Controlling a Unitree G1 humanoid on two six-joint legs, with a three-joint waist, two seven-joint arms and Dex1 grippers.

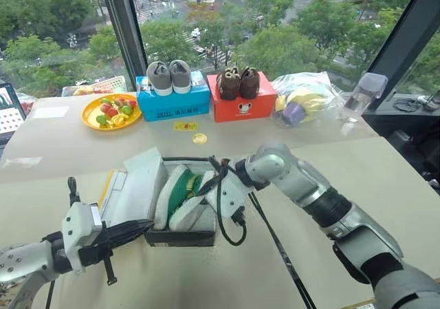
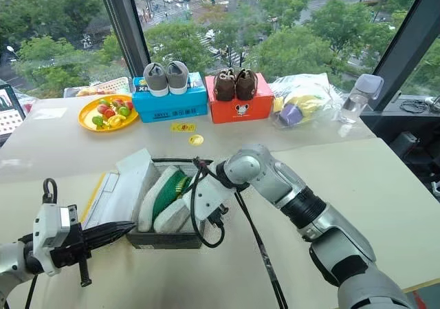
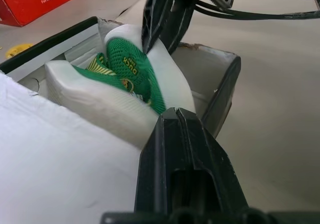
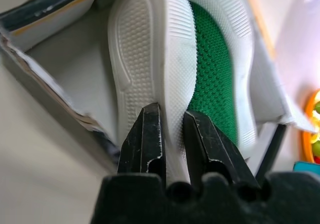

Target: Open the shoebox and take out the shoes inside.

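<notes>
The shoebox point(image 1: 180, 238) stands open in the middle of the table, with a black base and its pale lid point(image 1: 134, 188) flipped over to the left. Two green shoes point(image 1: 180, 195) with white soles lie on their sides inside it. My right gripper point(image 4: 172, 116) reaches in from the right and is shut on the white sole edge of the nearer shoe point(image 4: 150, 59). My left gripper point(image 1: 141, 228) is shut and empty. It hovers at the box's front left corner and points at the shoes point(image 3: 125, 79).
At the back stand a blue box point(image 1: 172, 101) with grey shoes on top, a red box point(image 1: 240, 102) with brown shoes, a yellow fruit plate point(image 1: 111, 111), a plastic bag point(image 1: 306, 99) and a bottle point(image 1: 361, 96). A black cable point(image 1: 230, 226) dangles from my right wrist.
</notes>
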